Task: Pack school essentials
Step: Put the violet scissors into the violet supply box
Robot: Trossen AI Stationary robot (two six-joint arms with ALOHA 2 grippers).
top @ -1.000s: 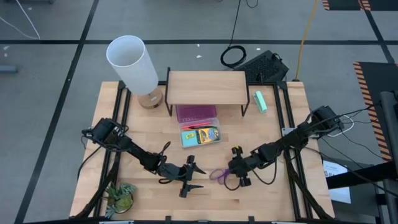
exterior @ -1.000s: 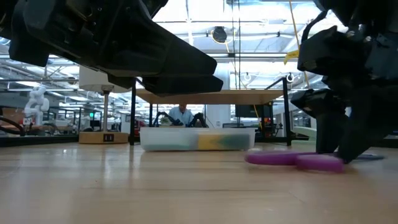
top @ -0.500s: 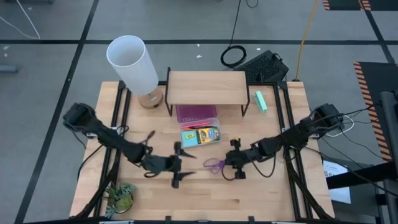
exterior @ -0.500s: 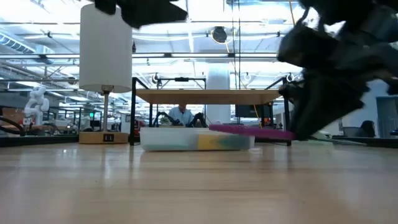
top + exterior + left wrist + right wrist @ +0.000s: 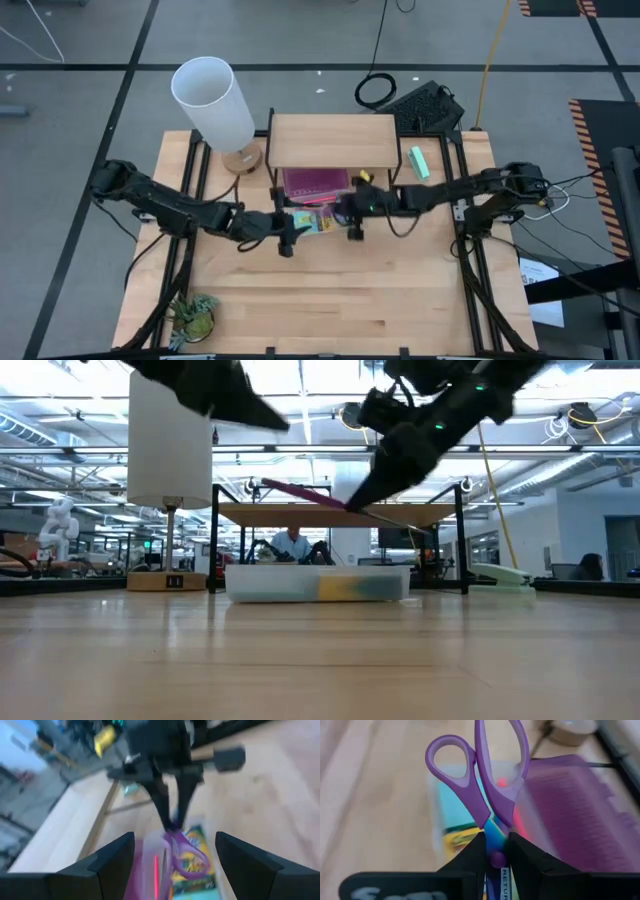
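Note:
The purple-handled scissors (image 5: 490,780) hang in the air over the clear box (image 5: 318,582), with my right gripper (image 5: 352,214) shut on them. The box sits in front of the wooden shelf, its purple lid (image 5: 315,183) lying open toward the far side. Inside it lie the yellow-green crayon box (image 5: 326,219) and a thin pink stick (image 5: 156,870). My left gripper (image 5: 287,238) hovers open just left of the box, facing the scissors, with nothing between its fingers. My right gripper pinches the scissors at their pivot (image 5: 495,856), where the blades meet the handles, between its two fingers. It comes from the table's right. The handle loops (image 5: 451,762) point on past the fingertips toward the left. The scissors are lifted clear above the box.
A lamp with a white shade (image 5: 212,100) stands at the far left, beside a wooden shelf riser (image 5: 332,140). A mint-green block (image 5: 419,162) lies to the shelf's right. A green potted plant sits at the near left corner. The near half of the table is bare wood.
My right gripper has lifted the scissors off the table and carried them up, toward the far edge and left, to above the box. My left gripper has risen and moved toward the far edge, ending beside the box.

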